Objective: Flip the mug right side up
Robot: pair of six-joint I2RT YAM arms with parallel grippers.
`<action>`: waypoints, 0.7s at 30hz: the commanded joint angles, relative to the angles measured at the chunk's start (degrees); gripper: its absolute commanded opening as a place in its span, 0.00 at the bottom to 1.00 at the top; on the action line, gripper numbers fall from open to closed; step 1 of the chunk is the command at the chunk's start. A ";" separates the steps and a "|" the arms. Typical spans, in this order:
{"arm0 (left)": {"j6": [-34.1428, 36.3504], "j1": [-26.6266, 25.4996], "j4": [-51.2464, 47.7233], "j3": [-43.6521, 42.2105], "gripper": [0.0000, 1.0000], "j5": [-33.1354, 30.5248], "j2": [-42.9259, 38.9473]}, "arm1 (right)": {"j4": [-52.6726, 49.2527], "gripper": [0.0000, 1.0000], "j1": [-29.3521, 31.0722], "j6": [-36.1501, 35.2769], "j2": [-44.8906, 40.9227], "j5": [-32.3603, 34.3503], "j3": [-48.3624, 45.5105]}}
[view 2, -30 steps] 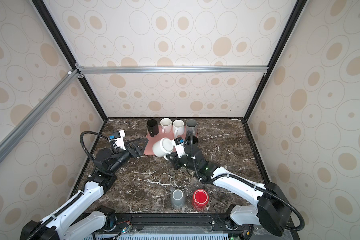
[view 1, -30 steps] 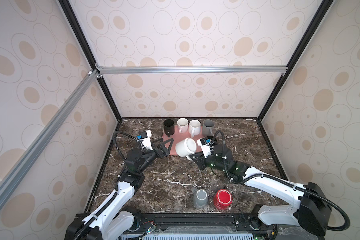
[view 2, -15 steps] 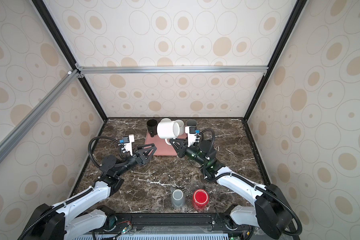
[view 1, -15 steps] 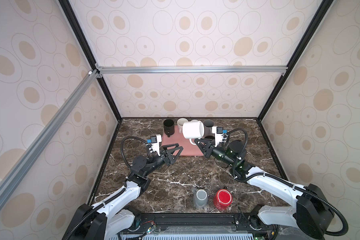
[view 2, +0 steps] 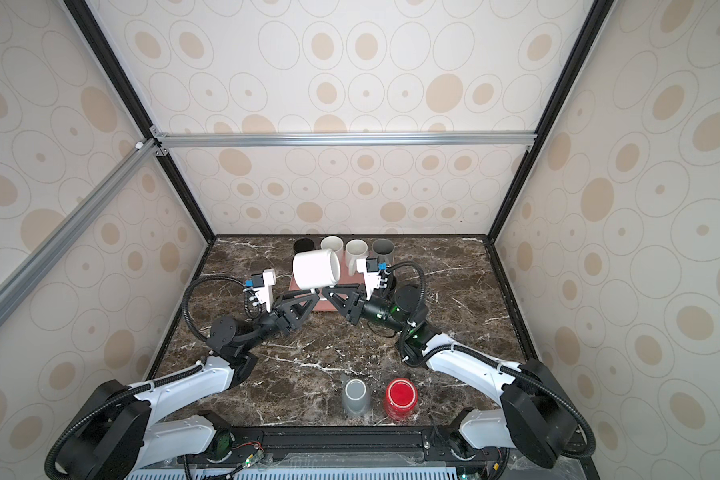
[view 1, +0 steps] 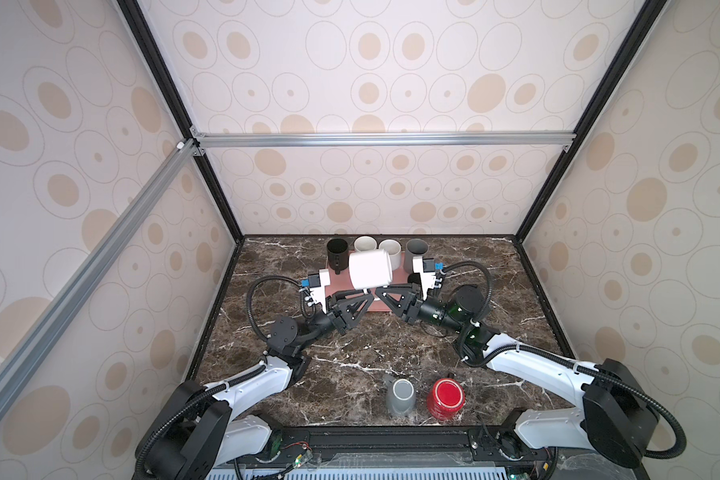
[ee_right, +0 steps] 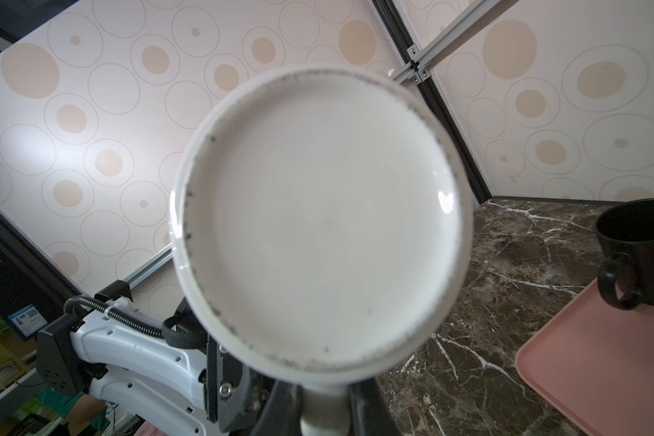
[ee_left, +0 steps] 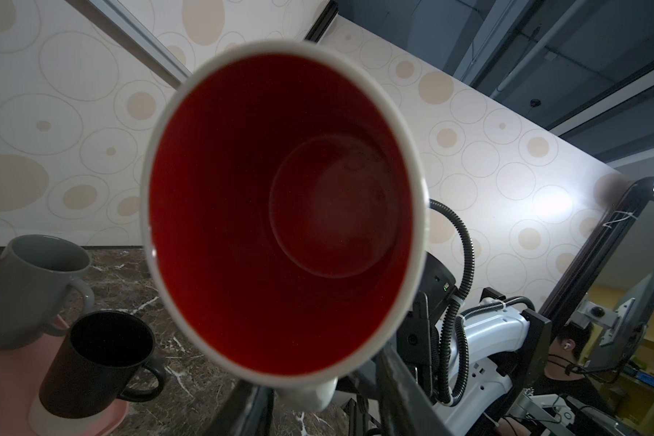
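A white mug (view 1: 368,270) (view 2: 316,270) with a red inside hangs in the air above the pink tray (view 1: 378,306), lying on its side with its handle pointing down. My right gripper (view 1: 380,291) (ee_right: 323,404) is shut on the handle, and the right wrist view looks at the mug's white base (ee_right: 318,219). My left gripper (view 1: 370,293) (ee_left: 318,389) comes in from the opposite side. Its narrowed jaws flank the same handle, with a gap still showing on one side. The left wrist view looks straight into the red mouth of the mug (ee_left: 280,207).
On the tray at the back stand a black mug (view 1: 336,249), two white mugs (view 1: 364,244) and a grey mug (view 1: 416,248). Another black mug (ee_left: 99,351) stands on the tray near the right arm. A grey mug (view 1: 402,397) and a red mug (view 1: 445,399) stand near the front edge.
My right gripper has lifted the white mug higher and turned it onto its side. My left gripper has moved in under it and its jaws have narrowed round the handle.
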 commanded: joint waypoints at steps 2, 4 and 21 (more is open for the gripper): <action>-1.17 -1.06 5.58 2.83 0.38 0.81 0.40 | 7.42 0.00 0.77 0.72 0.10 -1.45 2.61; -1.34 -1.30 6.14 3.08 0.33 0.68 0.61 | 7.38 0.00 1.03 0.75 0.26 -0.79 2.30; 6.15 -1.81 -10.54 4.26 0.00 -6.89 -6.03 | 1.15 0.34 1.08 -2.28 -2.72 4.06 0.00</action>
